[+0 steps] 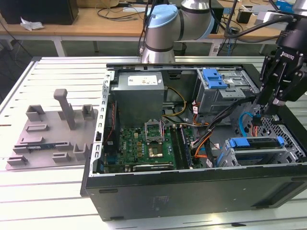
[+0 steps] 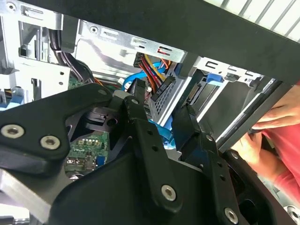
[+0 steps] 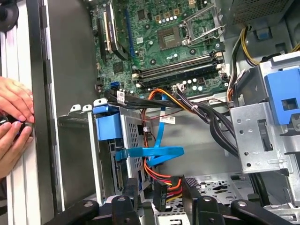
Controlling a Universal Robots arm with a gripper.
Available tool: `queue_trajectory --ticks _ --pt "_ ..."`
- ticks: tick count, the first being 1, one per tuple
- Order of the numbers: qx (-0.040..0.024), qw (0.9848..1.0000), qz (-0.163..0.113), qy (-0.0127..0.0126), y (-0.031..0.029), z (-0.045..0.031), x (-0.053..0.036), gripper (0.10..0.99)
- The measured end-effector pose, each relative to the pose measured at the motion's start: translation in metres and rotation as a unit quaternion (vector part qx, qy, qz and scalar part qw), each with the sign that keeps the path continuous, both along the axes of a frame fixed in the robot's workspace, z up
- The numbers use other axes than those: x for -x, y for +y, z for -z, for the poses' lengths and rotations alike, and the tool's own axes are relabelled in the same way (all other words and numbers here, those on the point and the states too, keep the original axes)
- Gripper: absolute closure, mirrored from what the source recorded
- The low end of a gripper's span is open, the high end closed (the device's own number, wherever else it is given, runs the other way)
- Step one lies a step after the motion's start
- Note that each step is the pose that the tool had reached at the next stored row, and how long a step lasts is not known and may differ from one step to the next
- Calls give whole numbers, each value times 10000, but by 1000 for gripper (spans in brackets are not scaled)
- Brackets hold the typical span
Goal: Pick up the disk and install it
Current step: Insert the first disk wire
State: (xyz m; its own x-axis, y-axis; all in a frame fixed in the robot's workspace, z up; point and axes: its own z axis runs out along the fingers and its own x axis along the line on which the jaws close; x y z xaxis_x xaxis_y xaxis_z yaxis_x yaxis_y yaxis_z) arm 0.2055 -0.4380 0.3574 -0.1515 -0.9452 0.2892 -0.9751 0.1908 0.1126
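Reaches down into the open computer case (image 1: 192,191) with the gripper (image 1: 266,109), at the exterior view's right, above the lower drive cage (image 1: 259,157). Finds the disk (image 1: 256,143) already lying in that cage, low at the exterior view's right, blue rail uppermost. Sets its long axis along the near wall of the case, from the exterior view's left to the exterior view's right.

Places the disk just below the fingers and a little toward that near wall: close, but to all appearance not touching. Grips no part of the disk.

Holds the fingers apart in both wrist views, with a black plug (image 3: 159,193) on red, orange and yellow wires (image 3: 159,171) standing in the gap between them. Seems not clamped on the plug, to judge by the space at either side of it. Cannot tell for certain whether one finger brushes it.

Turns, by this reading, on the plug and the cabled face of the disk rather than on any lift: plug just beside that face, near a blue cable (image 3: 157,151) looping out from the same side, fingers straddling the plug across the disk's long axis.

Shows also a person's hands (image 3: 14,117) at the outer edge of the case, well apart from the gripper.
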Motion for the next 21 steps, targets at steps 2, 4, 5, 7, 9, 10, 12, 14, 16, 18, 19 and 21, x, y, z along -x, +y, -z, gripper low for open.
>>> queue_trajectory --ticks 2,4,5,7,9,10,12,14,16,18,19,21 --pt "15 10000 0 0 1 0 0 580" --pt "16 10000 0 0 2 0 0 580" --pt "16 10000 0 0 2 0 -2 580" --pt "16 10000 -6 0 2 0 -16 580" --pt "37 10000 -10 -8 5 1 -18 580" --pt "66 10000 -10 -25 11 3 -19 580" --pt "145 9999 -10 -89 29 5 -19 580" --pt "263 9995 -10 -161 66 7 -19 580" --pt "360 9991 -9 -203 101 8 -19 580" --pt "382 9991 -8 -206 108 11 -18 580" --pt "387 9990 -8 -206 108 10 -19 580" --pt "392 9990 -6 -205 112 12 -19 580"
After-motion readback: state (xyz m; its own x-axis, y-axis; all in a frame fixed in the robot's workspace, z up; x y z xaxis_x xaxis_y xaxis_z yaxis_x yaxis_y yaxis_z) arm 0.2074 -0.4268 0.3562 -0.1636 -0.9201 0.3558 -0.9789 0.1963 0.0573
